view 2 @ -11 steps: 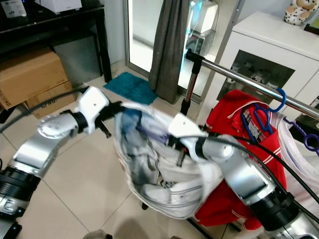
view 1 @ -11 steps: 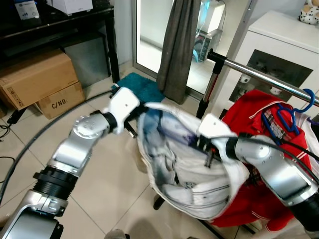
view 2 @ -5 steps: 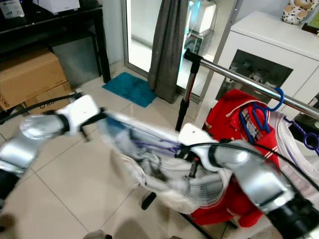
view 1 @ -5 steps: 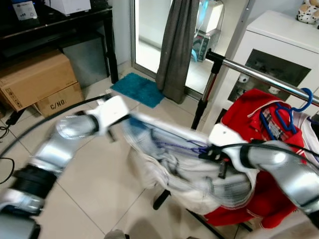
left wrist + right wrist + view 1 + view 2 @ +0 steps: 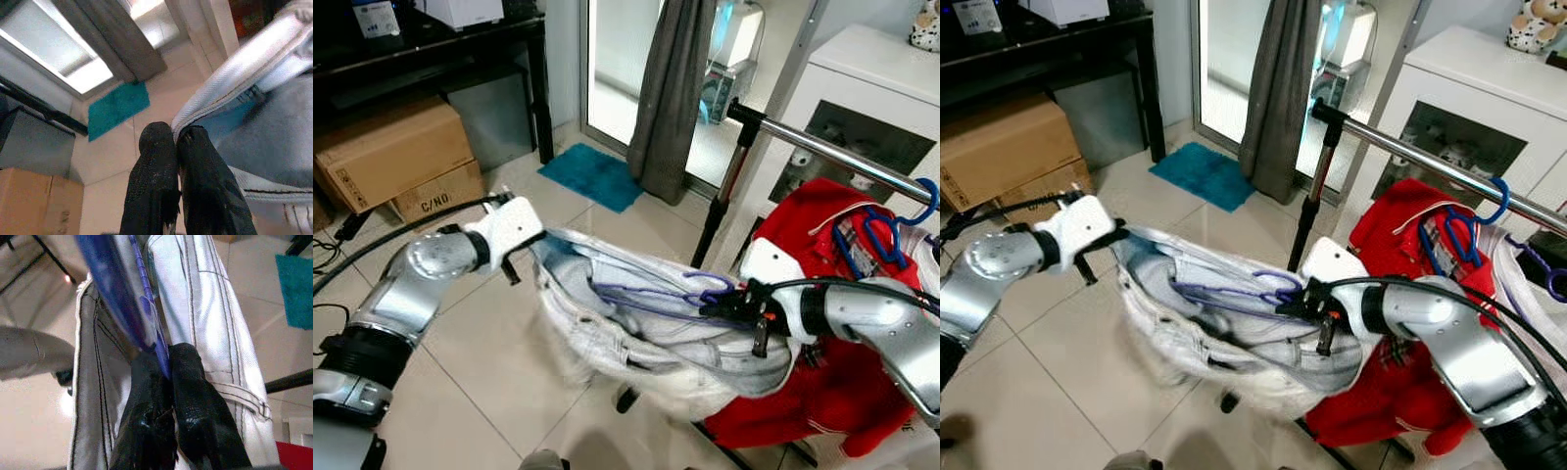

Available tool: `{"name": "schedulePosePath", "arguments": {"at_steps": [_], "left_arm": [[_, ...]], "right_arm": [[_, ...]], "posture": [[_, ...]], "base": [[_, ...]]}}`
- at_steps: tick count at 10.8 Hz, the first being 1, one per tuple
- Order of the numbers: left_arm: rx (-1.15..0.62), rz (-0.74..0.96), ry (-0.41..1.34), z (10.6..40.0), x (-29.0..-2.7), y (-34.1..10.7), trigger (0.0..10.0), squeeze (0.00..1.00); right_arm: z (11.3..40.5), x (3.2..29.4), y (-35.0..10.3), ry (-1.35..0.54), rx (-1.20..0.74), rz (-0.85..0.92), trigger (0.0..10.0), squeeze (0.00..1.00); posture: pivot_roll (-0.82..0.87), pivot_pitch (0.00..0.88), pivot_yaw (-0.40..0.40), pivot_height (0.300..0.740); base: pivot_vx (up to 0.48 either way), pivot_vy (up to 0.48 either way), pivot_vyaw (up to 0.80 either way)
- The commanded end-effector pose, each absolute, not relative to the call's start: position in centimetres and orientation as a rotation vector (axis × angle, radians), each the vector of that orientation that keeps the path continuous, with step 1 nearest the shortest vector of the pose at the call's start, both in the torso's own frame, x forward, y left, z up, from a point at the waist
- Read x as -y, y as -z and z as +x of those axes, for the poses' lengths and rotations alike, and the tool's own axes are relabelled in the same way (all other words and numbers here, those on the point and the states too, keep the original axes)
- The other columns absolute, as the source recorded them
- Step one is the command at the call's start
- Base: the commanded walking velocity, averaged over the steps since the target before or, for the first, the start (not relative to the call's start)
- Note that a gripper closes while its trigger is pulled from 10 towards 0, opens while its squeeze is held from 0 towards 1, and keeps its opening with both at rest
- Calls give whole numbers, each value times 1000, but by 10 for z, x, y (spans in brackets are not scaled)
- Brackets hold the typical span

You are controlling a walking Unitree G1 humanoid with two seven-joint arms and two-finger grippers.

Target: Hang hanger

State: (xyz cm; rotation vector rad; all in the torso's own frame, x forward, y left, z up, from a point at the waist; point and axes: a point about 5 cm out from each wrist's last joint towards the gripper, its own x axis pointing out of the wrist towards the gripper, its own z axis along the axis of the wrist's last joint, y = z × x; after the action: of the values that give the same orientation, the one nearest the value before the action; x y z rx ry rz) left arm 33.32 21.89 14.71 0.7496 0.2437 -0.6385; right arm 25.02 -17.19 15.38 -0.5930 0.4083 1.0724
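The purple hanger (image 5: 651, 299) lies inside the white garment (image 5: 636, 338), its hook pinched in the right hand (image 5: 724, 305) below the clothes rail (image 5: 822, 149). The left hand (image 5: 536, 245) grips the garment's edge (fingers clenched), stretching it wide above the tiled floor (image 5: 489, 362).

I get bright daylight through the glass door (image 5: 617, 69) — it blows out to white glare there and sheens the floor tiles (image 5: 489, 382). Head views are mostly sharp; the white garment (image 5: 636, 333) smears slightly. My right wrist view shows the purple hanger (image 5: 132, 298) badly blurred — close and out of focus.
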Motion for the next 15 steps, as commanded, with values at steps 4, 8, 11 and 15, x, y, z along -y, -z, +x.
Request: {"name": "schedulePosePath", "arguments": {"at_steps": [4, 8, 11, 15], "left_arm": [[-69, 342, 602, 323, -252, -174, 0, 0], [22, 392, 741, 330, -171, -187, 0, 0], [-18, 481, 514, 339, -200, -183, 0, 0], [-110, 613, 227, 351, -276, -198, 0, 0]], "right_arm": [[257, 222, -144, -814, -496, -515, 0, 0], [285, 180, -140, -608, -445, -352, 0, 0], [266, 176, -131, -725, -407, -304, 0, 0], [243, 196, -138, -889, -395, -292, 0, 0]], "posture": [[8, 0, -40, 740], [14, 0, -46, 740], [7, 0, -35, 740], [17, 0, -32, 740]], "base": [[0, 0, 0], [0, 0, 0], [0, 0, 0], [0, 0, 0]]}}
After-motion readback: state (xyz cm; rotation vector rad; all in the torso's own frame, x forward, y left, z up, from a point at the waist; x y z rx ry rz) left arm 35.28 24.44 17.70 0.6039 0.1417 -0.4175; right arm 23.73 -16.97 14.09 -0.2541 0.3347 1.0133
